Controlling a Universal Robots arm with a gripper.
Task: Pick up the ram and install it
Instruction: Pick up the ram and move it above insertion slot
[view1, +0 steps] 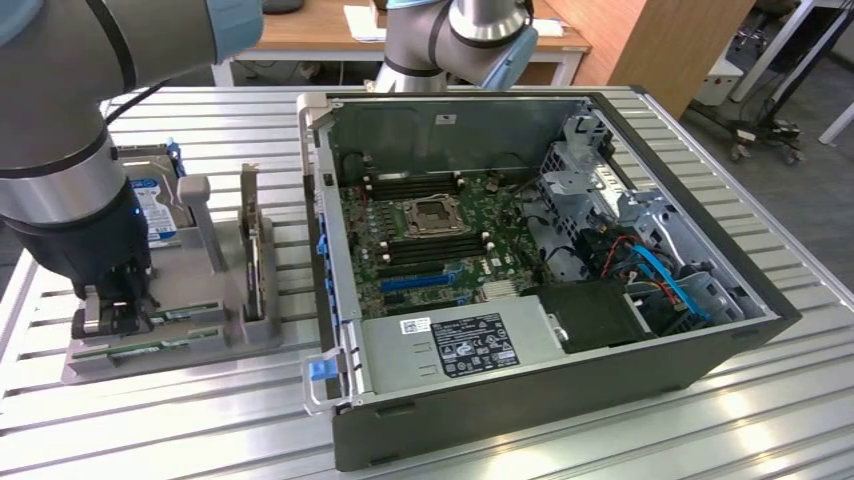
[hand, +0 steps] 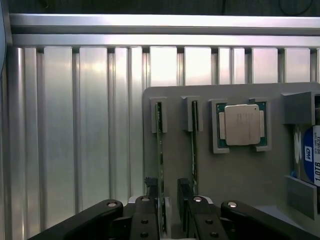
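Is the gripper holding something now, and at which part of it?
Nothing is held. The gripper is open, its fingers either side of the ram in the grey holder.

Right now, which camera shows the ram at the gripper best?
The wrist view: the ram runs edge-on along its slot in the grey holder, with the open gripper straddling it. The exterior view shows a short green strip of it beside the gripper.

ram (hand: 160, 150) — near end hidden by gripper (hand: 168, 192) | hard drive (hand: 311, 155) — cut off at edge
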